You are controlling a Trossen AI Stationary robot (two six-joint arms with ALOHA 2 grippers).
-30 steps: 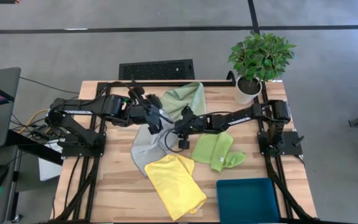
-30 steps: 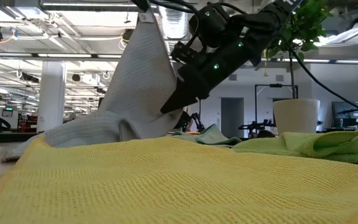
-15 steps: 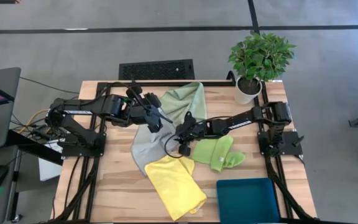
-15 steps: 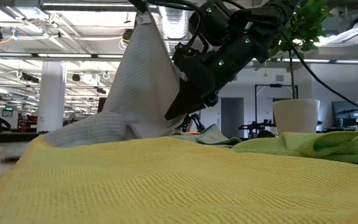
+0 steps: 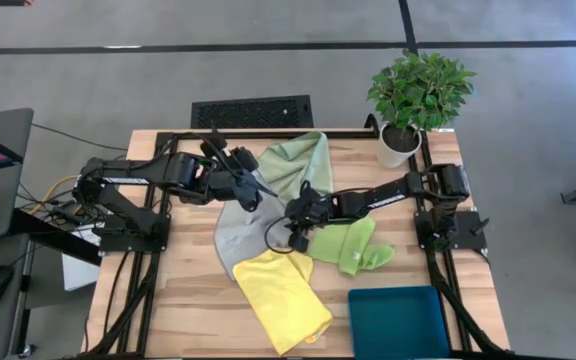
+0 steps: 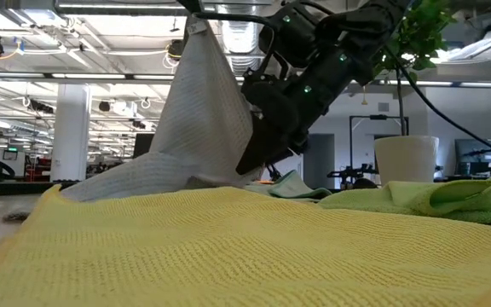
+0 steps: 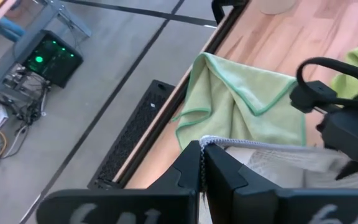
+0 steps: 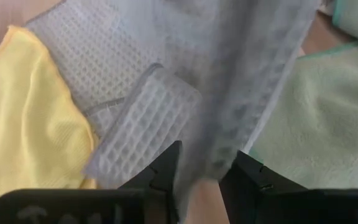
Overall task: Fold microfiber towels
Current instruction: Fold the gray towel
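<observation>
Right arm (image 5: 298,212) lowered toward grey towel (image 5: 230,232), jaws half-open around hanging fold | left arm (image 5: 251,186) jaws clamped, lifting towel corner

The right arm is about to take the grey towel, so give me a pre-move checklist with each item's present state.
1. Left hand shut on a corner of the grey-blue towel: ok.
2. Towel corner raised, the rest draped down to the table: ok.
3. Right hand open, its fingers either side of a hanging fold of that towel: ok.
4. Right hand already gripping the fold: not ok, jaws not closed on it.
5. Yellow towel clear of the grey-blue one: not ok, their edges meet.
6. Sage green towel and lime green towel lying rumpled, out of either hand: ok.
</observation>
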